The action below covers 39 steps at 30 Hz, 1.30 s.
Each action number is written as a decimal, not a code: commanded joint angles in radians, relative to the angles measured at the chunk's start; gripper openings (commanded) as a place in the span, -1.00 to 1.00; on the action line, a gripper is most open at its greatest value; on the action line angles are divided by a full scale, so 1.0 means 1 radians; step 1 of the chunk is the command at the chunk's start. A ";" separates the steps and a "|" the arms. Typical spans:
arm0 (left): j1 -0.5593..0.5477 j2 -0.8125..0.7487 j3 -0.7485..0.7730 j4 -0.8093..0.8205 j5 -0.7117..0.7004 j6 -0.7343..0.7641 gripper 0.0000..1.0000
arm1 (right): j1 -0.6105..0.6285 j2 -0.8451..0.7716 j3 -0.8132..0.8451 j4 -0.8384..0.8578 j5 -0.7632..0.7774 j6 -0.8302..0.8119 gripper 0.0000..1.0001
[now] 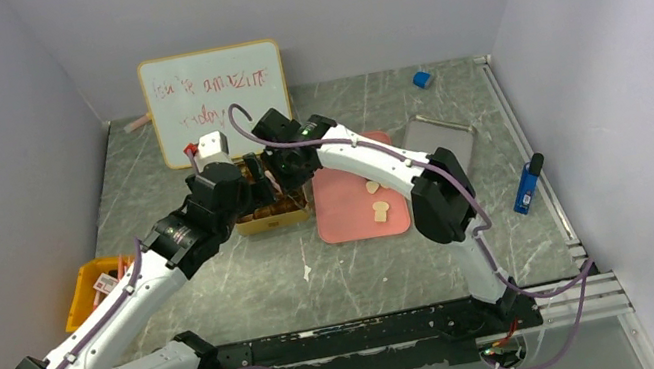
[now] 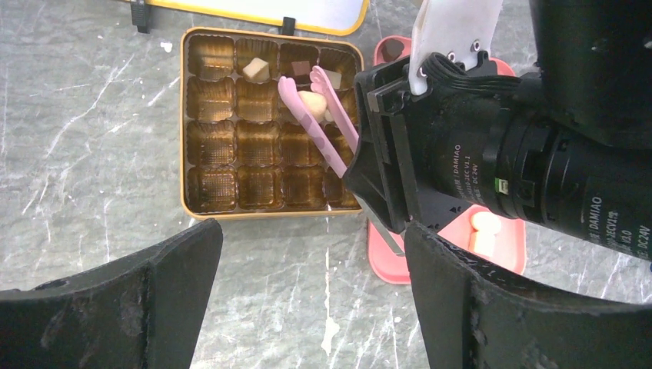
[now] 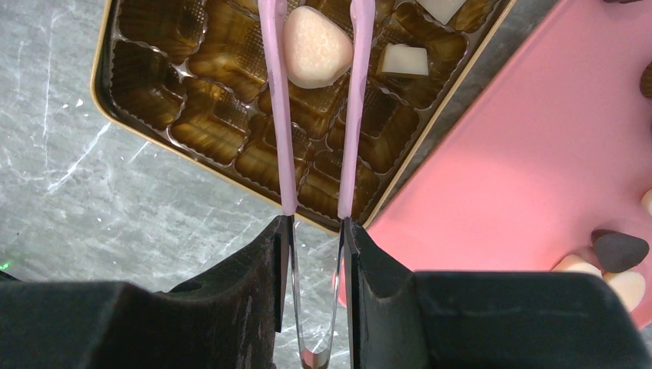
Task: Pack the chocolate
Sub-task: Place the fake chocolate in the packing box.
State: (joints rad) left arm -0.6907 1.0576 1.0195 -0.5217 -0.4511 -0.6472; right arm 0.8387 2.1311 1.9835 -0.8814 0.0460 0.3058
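My right gripper (image 3: 317, 254) is closed partway on a pair of slim pink metal tongs (image 3: 274, 115). Their tips pinch a pale tan rounded chocolate piece (image 3: 317, 46) over the gold plastic compartment tray (image 2: 184, 131), about two o'clock from its centre in the left wrist view. I judge this the placing step: next I lower into an empty cell and ease the squeeze. My left gripper (image 2: 311, 277) hangs wide open and empty at the tray's six o'clock. More pieces (image 3: 619, 250) lie on the pink flat board (image 3: 523, 154) at three o'clock.

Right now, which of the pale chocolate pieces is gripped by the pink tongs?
The rounded pale piece, pinched between the pink plastic tongs over the gold compartment tray. The other pale pieces lie loose in tray cells or on the pink board.
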 commanded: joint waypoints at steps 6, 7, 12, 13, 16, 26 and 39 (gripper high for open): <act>-0.004 -0.001 0.008 0.009 -0.018 0.007 0.86 | 0.004 0.000 0.033 0.037 0.010 -0.010 -0.30; -0.004 -0.001 0.009 0.009 -0.019 0.008 0.86 | 0.004 0.001 0.036 0.035 0.008 -0.010 -0.30; -0.003 0.002 0.009 0.012 -0.021 0.013 0.87 | 0.004 0.007 0.045 0.033 0.009 -0.010 -0.25; -0.004 0.002 0.008 0.013 -0.020 0.013 0.87 | 0.004 0.007 0.047 0.033 0.011 -0.011 -0.24; -0.004 0.004 0.007 0.015 -0.020 0.014 0.87 | 0.005 0.010 0.051 0.032 0.012 -0.011 -0.23; -0.004 0.009 0.008 0.021 -0.018 0.018 0.87 | 0.002 -0.016 0.039 0.046 0.047 -0.014 -0.26; -0.004 0.026 0.018 0.035 0.007 0.024 0.86 | -0.065 -0.185 -0.135 0.064 0.118 0.001 -0.29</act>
State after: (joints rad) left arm -0.6907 1.0763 1.0195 -0.5201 -0.4496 -0.6392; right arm 0.8051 2.0800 1.9022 -0.8539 0.1081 0.3016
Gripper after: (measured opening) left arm 0.932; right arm 0.362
